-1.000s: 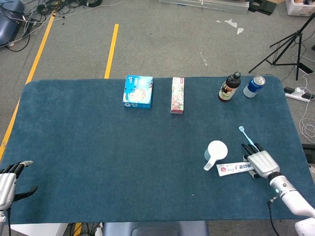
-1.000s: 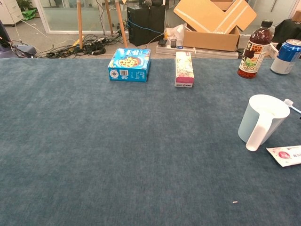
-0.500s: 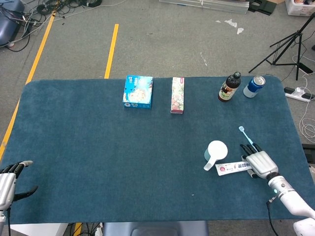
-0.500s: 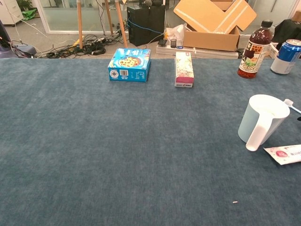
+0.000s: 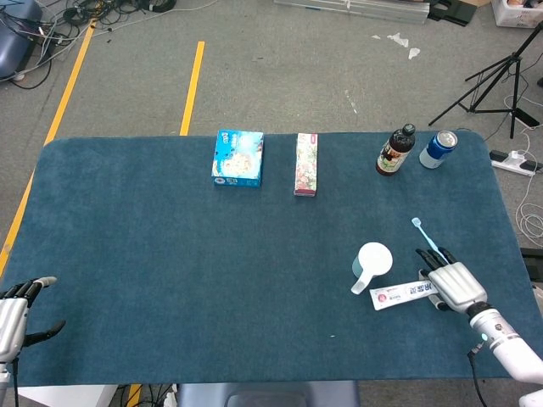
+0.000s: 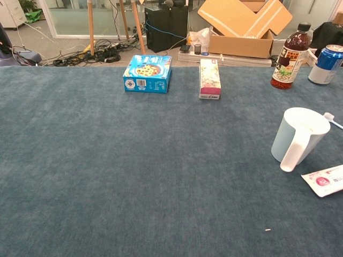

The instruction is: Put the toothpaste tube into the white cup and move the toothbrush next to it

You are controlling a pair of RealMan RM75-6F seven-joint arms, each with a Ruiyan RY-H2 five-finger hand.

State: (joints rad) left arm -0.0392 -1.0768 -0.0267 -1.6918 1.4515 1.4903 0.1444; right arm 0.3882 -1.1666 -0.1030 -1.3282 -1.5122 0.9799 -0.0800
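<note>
Showing only in head view: right hand (image 5: 452, 284), fingers over one toothpaste tube (image 5: 397, 295); left hand (image 5: 12, 318), fingers spread, empty. One white cup (image 6: 298, 137), one toothbrush (image 5: 427, 236).

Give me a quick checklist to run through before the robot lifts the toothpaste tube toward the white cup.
1. White plastic cup upright with its mouth open and nothing seen inside: ok.
2. White toothpaste tube with red print, its right end raised off the blue cloth-covered table, just right of the cup: ok.
3. Right robot hand over the tube's right end; firm grip: cannot tell.
4. Light blue toothbrush lying apart from the tube, behind the right robot hand: ok.
5. Path from tube to cup free of other things: ok.
6. Left robot hand at the table's near left corner, far from the work: ok.
</note>
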